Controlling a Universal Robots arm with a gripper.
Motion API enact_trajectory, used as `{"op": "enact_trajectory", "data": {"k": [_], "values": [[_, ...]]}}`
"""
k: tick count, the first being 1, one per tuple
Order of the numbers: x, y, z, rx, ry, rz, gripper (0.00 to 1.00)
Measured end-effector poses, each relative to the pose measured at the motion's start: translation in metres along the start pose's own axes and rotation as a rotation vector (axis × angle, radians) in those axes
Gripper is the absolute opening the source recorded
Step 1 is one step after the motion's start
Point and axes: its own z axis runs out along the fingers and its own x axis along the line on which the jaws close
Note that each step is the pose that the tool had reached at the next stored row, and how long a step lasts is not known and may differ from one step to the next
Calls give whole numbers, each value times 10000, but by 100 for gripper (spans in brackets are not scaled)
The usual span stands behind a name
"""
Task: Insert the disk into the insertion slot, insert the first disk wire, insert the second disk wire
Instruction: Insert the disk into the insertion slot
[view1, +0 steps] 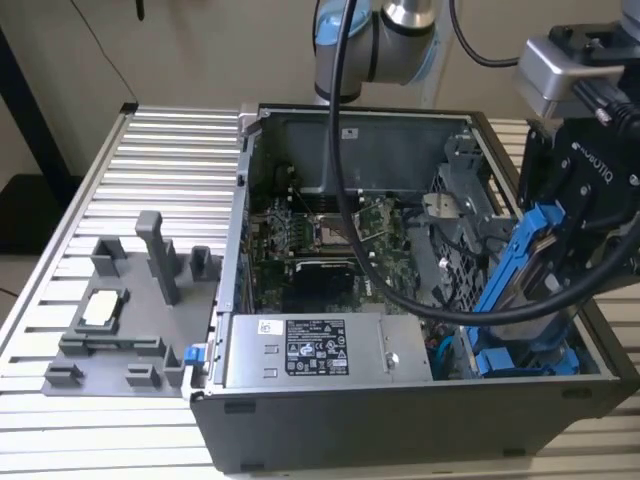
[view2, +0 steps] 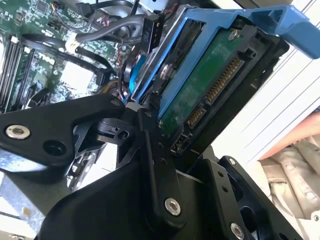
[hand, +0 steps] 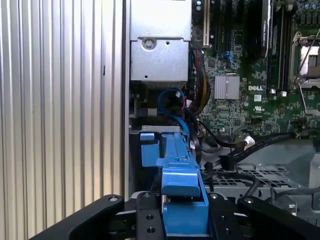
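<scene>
My gripper (view1: 560, 255) is shut on the disk (view1: 525, 265), a drive in a bright blue carrier, at the exterior view's right side of the open computer case. The disk hangs tilted, its lower end just above the insertion slot (view1: 530, 360) with its blue rails. In the second wrist view the disk's green circuit-board side (view2: 210, 85) and connectors face the camera, beside a black finger (view2: 152, 150). In the first wrist view the gripper (hand: 182, 217) clamps the carrier (hand: 180, 175) edge-on, over the slot's blue rail (hand: 148, 150). Loose black cables with connectors (hand: 227, 161) lie beside the slot.
A grey box with a white sticker (view1: 310, 350) fills the case's front, next to the slot. Behind it lie the motherboard (view1: 330, 240) and a perforated metal cage (hand: 260, 175). The arm's thick black cable (view1: 400, 290) drapes across the case. A grey fixture plate (view1: 130, 300) sits on the ribbed table (view1: 170, 150).
</scene>
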Motion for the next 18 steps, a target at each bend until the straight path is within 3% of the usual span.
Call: {"op": "enact_trajectory", "data": {"k": [10,18], "values": [[-1,0,159,-1,1,3,33],[-1,0,179,0,-7,4,33]]}}
